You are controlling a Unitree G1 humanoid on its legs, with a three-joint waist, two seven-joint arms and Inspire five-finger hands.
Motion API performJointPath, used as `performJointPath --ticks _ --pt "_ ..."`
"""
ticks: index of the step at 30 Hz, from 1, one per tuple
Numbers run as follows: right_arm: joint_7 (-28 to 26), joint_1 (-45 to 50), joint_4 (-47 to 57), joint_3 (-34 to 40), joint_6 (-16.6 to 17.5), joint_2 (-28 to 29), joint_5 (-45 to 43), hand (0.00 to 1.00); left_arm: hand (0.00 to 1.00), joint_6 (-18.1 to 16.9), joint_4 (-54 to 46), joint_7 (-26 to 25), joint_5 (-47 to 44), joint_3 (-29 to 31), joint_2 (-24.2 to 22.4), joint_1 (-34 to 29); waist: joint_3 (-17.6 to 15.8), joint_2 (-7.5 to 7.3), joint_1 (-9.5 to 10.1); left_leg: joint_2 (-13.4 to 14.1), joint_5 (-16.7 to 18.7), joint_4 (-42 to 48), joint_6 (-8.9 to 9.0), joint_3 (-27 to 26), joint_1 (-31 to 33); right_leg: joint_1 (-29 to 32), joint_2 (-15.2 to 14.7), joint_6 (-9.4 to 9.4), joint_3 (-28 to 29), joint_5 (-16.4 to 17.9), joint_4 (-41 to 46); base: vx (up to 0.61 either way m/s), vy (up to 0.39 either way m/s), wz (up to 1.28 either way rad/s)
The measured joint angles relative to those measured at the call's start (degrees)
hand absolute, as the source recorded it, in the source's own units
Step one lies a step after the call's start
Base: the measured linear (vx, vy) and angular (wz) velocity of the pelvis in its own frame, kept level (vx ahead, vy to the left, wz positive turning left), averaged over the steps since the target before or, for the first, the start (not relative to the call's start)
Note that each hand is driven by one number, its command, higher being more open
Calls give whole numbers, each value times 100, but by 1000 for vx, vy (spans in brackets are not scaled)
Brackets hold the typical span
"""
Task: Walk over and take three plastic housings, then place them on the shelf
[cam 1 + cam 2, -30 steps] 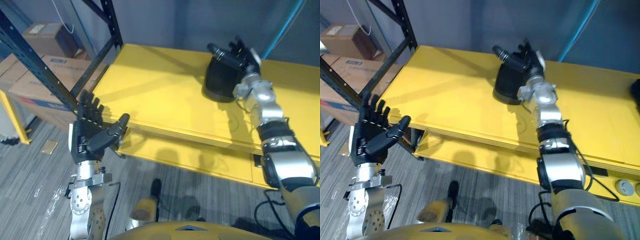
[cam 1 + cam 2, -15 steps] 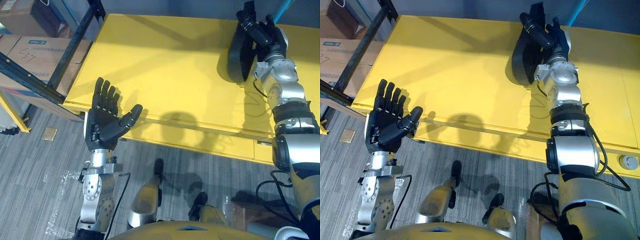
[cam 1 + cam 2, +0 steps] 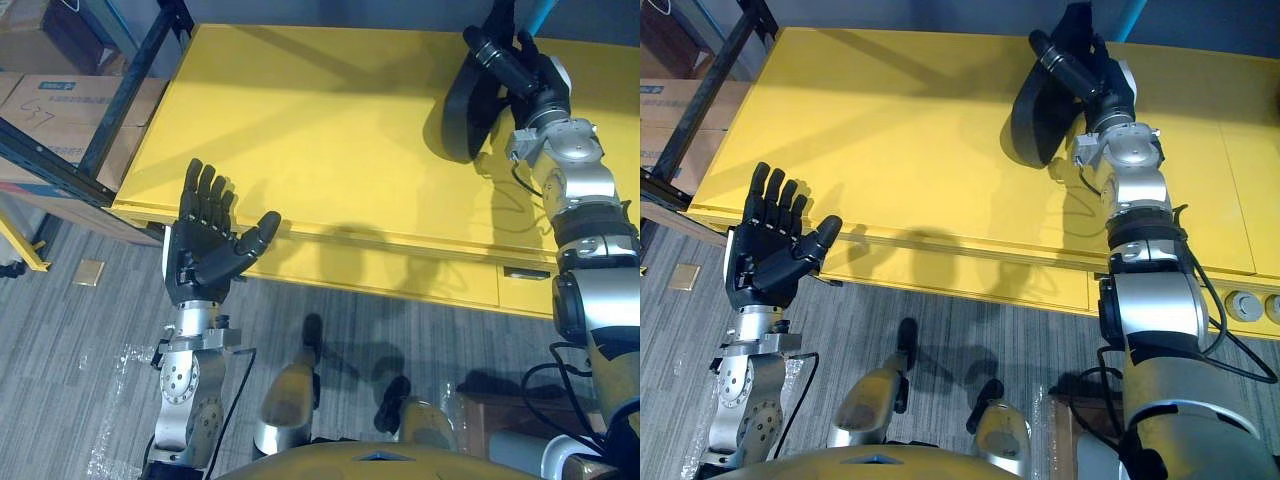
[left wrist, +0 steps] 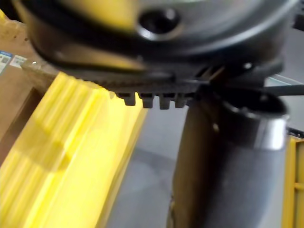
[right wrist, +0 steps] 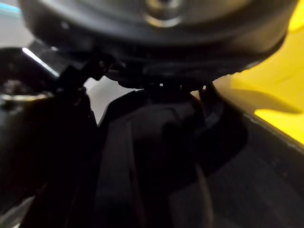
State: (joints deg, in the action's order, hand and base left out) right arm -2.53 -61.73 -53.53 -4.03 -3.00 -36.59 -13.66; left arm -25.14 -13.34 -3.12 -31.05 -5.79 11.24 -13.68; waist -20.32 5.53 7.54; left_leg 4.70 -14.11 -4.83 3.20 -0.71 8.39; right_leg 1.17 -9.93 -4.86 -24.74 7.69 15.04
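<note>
A black plastic housing [image 3: 462, 108] stands tilted on its edge on the yellow shelf board [image 3: 320, 130], at the far right. My right hand [image 3: 522, 72] reaches over its top, with fingers spread open and the thumb straight across it. Seen from the right wrist, the housing's dark inner wall [image 5: 156, 156] lies right under the hand. My left hand [image 3: 205, 250] hovers open, palm up and fingers spread, just off the board's front left edge, holding nothing.
Dark blue rack posts [image 3: 128, 92] rise at the board's left end, with cardboard boxes [image 3: 45, 105] behind them on the floor. A blue tube [image 3: 545, 12] runs up at the far right. Round fittings [image 3: 1230, 305] sit in the board's front right face.
The whole picture has shifted as the camera moved. The housing has gone from lying under my right hand to standing tipped up on edge. The left hand stays open.
</note>
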Motion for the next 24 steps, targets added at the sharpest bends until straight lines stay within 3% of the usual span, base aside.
performJointPath --ticks 7,18,21,24 --pt "-12 128 27 -85 -21 -367 439 100 100 0 -37 0 0 -5 39 -50 -69 -115 1 7 2 -2 -1 -80 -61 -19 3 -13 79 -12 0 -6 -32 -5" --pt "10 480 48 -94 -418 -1010 980 100 100 0 -53 -52 6 -9 211 -217 -69 -266 -131 11 -17 -4 -49 -181 -97 -18 16 -50 166 -46 -37 5 -34 -4" --pt "25 551 44 -94 -391 -1084 1105 100 100 0 -54 -51 5 -9 261 -228 -66 -271 -137 17 -16 -5 -51 -203 -105 -20 23 -56 184 -59 -54 8 -32 -4" --pt "56 699 43 -95 -56 -1086 1103 100 100 0 -53 -47 5 -9 272 -235 -53 -296 -139 40 -15 -5 -51 -236 -108 -34 46 -55 217 -106 -130 11 -32 -6"
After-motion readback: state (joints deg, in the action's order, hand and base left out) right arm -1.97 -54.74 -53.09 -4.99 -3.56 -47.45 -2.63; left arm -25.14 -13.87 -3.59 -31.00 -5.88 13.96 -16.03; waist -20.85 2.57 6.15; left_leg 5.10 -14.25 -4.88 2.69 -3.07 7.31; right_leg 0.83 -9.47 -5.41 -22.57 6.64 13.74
